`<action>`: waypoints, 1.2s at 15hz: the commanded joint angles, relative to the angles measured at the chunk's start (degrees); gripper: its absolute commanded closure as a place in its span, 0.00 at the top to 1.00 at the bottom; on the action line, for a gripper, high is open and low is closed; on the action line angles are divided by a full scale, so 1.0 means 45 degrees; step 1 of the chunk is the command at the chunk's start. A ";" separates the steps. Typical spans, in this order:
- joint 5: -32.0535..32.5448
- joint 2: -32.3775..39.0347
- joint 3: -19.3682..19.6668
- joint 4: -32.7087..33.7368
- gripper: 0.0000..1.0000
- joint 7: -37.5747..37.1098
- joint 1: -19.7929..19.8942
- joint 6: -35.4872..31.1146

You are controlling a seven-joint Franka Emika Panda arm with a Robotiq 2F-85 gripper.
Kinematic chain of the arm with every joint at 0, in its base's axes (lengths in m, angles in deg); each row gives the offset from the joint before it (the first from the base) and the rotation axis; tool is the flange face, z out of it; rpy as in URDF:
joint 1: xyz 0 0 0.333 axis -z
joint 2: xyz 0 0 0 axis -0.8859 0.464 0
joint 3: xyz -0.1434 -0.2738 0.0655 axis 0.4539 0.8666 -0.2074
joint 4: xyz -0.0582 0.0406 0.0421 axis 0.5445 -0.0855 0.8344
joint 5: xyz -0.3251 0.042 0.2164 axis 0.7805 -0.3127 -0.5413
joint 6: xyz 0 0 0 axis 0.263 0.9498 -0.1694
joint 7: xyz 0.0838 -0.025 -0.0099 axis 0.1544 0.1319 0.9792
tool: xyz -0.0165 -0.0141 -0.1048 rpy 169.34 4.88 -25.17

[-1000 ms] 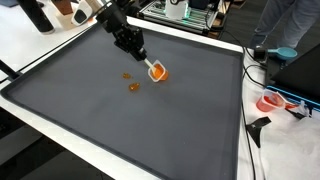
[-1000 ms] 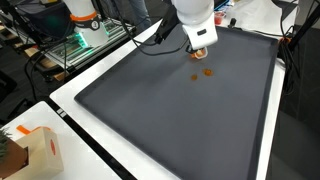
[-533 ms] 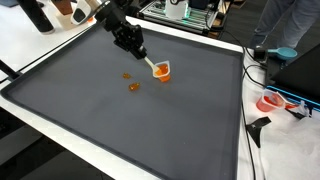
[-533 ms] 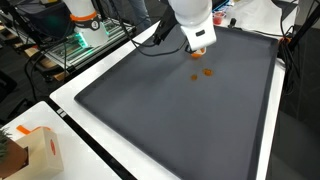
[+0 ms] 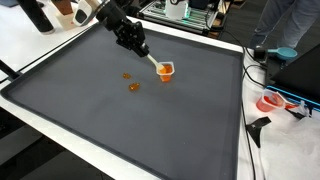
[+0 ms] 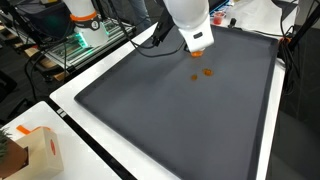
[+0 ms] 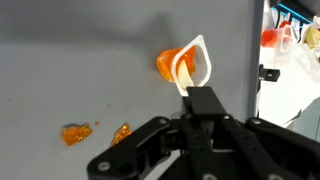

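Pinched narrow, the gripper (image 5: 151, 63) is holding a pale spoon by its handle, with its tip in a small orange cup (image 5: 166, 70) with a white rim. In the wrist view both dark fingers are showing, and they are pressing on the spoon's handle. The cup is tilting there, with its mouth turning toward the wrist camera. It is sitting over the dark grey mat (image 5: 120, 130), in the part close to the mat's far edge and well apart from the mat's near edge. I cannot tell whether its bottom is touching the mat. Two orange pieces (image 5: 134, 87) are lying flat on the mat, near each other but not touching, and they are lying closer to the mat's middle than the cup is. In an exterior view the white wrist (image 6: 190, 20) is hanging above the mat and hiding nearly all of the cup. A cardboard box (image 6: 35, 150) is standing off the mat, beyond its near corner.
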 commanded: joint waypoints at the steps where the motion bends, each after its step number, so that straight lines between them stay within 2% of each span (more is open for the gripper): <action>1: -0.0652 0.0071 0.0115 -0.0032 0.03 0.0580 0.0198 0.0660; 6: -0.0993 0.0226 0.0313 0.0002 0.03 0.0833 0.0136 0.0718; 12: -0.0447 -0.0050 0.0547 -0.0239 0.03 0.0036 -0.0347 0.0128; 18: -0.0289 0.0144 0.0518 -0.0106 0.03 -0.0138 -0.0648 0.0240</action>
